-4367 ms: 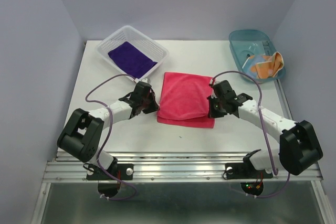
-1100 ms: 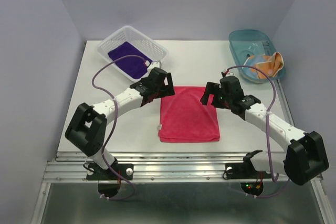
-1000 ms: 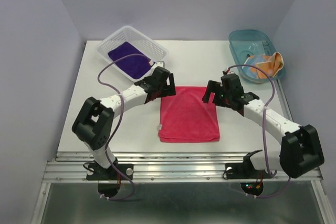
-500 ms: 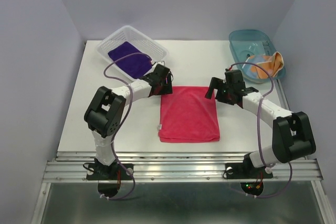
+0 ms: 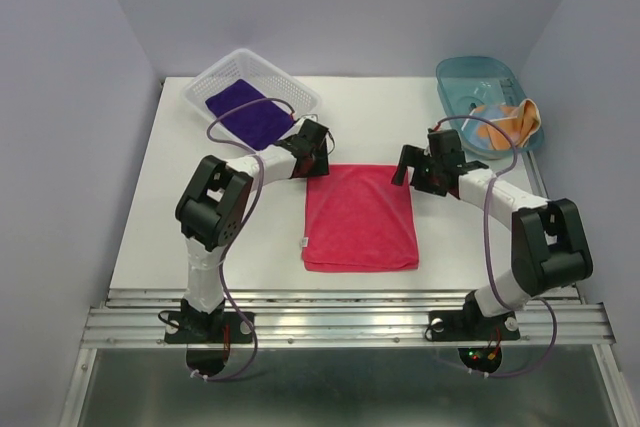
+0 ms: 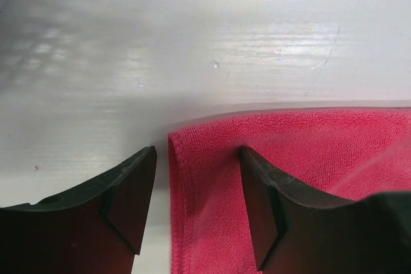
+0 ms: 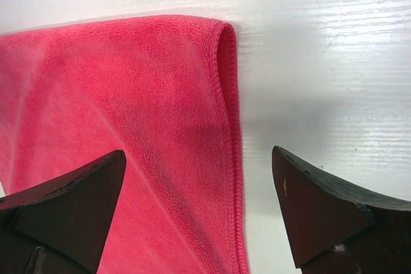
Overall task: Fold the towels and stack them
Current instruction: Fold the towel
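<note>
The pink-red towel (image 5: pixel 360 217) lies folded flat at the table's middle. My left gripper (image 5: pixel 318 162) is low at its far left corner; in the left wrist view the cloth (image 6: pixel 308 152) edge runs between the parted fingers of that gripper (image 6: pixel 198 158), unpinched. My right gripper (image 5: pixel 408 167) sits at the far right corner, wide open, with the hem of the towel (image 7: pixel 128 94) between the fingers of the gripper (image 7: pixel 199 158). The dark purple towel (image 5: pixel 248 114) lies in a basket. The orange towel (image 5: pixel 505 123) hangs crumpled over a tub's edge.
A white mesh basket (image 5: pixel 300 95) stands at the back left and a blue plastic tub (image 5: pixel 470 77) at the back right. Both arms arch inward from the near edge, their cables looping above the table. Grey walls close the sides.
The towel has been refolded and now lies nearer the front. Both grippers have gone from its sides to its far corners. Over the last second the left fingers have drawn closer together.
</note>
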`<state>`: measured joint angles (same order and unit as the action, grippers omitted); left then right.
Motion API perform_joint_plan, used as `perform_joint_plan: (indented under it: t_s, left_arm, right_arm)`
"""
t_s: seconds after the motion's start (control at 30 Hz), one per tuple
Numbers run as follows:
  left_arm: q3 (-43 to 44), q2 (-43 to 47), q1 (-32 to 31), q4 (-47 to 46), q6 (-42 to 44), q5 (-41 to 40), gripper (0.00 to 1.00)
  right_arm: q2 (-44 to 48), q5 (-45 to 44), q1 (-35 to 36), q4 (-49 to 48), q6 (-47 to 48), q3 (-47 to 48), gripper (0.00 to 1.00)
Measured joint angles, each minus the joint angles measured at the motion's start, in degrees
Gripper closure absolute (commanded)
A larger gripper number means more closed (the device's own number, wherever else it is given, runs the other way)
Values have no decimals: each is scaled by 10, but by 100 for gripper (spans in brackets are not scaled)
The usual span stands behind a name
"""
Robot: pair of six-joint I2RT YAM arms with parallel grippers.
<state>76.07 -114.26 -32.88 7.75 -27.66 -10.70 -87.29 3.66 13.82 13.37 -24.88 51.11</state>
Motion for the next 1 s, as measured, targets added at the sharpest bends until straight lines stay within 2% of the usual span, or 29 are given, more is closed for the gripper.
perform_joint_plan:
  t_s: [0.23,0.3,0.43,0.47,0.53,0.63,0.67,0.73,0.77,0.8,0.83,0.87,1.0]
  left_arm:
    - [1,0,10,-6,5,14,36]
    - [1,-1,15,-12,10,25,40]
    - [1,-4,19,-24,20,47,53]
    - [1,-5,19,-26,22,51,61]
    - [1,-7,19,-30,26,60,69]
    - [0,-10,19,-38,30,69,73]
    - [0,-11,19,-40,31,71,79]
    - [0,-12,19,-42,32,75,88]
    - [0,-12,19,-43,33,77,95]
    - [0,-12,19,-44,33,78,97]
    - [0,-12,19,-45,34,79,97]
    - [0,-13,19,-45,33,79,100]
    - [0,-13,19,-45,35,78,100]
  right_arm:
    - [-39,0,0,-5,12,24,0]
    - [-53,0,-2,-5,17,34,0]
    - [-89,0,-11,-6,35,65,5]
    - [-96,0,-12,-7,37,71,7]
    - [-117,0,-17,-13,44,86,9]
    - [-143,3,-26,-17,51,100,18]
    - [-153,6,-29,-19,56,104,23]
    - [-162,12,-33,-25,62,115,26]
    - [-167,14,-34,-26,64,121,35]
    - [-171,15,-34,-28,67,124,41]
    - [-179,16,-36,-31,71,127,46]
    - [-183,18,-37,-34,74,133,57]
    - [-198,28,-37,-41,82,141,64]
